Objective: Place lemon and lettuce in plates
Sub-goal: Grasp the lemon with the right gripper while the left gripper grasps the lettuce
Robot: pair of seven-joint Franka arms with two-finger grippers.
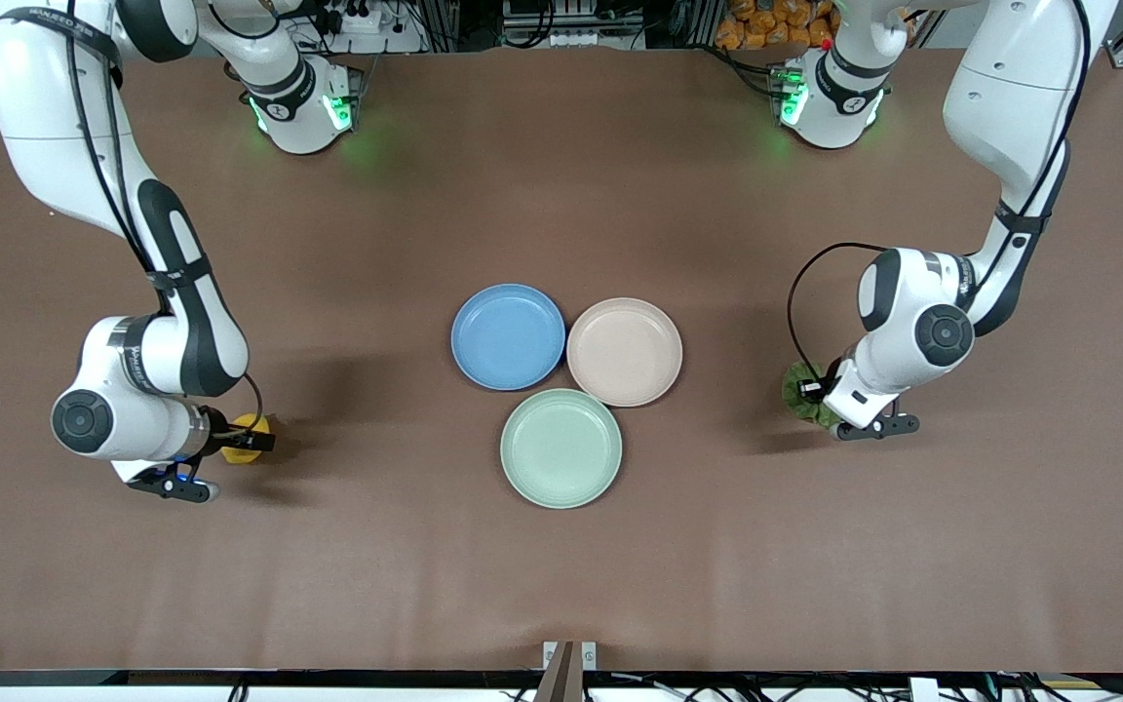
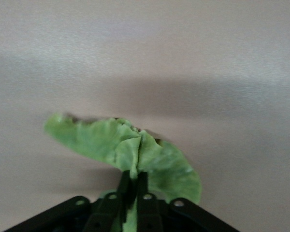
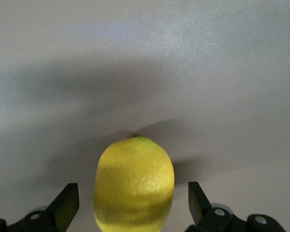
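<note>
Tabletop lemon [image 3: 134, 186] sits between right claw [image 3: 130, 203] fingers.

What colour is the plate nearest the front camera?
Mint green plate, shown best in the front view.

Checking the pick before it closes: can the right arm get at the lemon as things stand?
Probably yes. The right gripper is open with a finger on either side of the lemon, and nothing else lies near it on the table.
</note>
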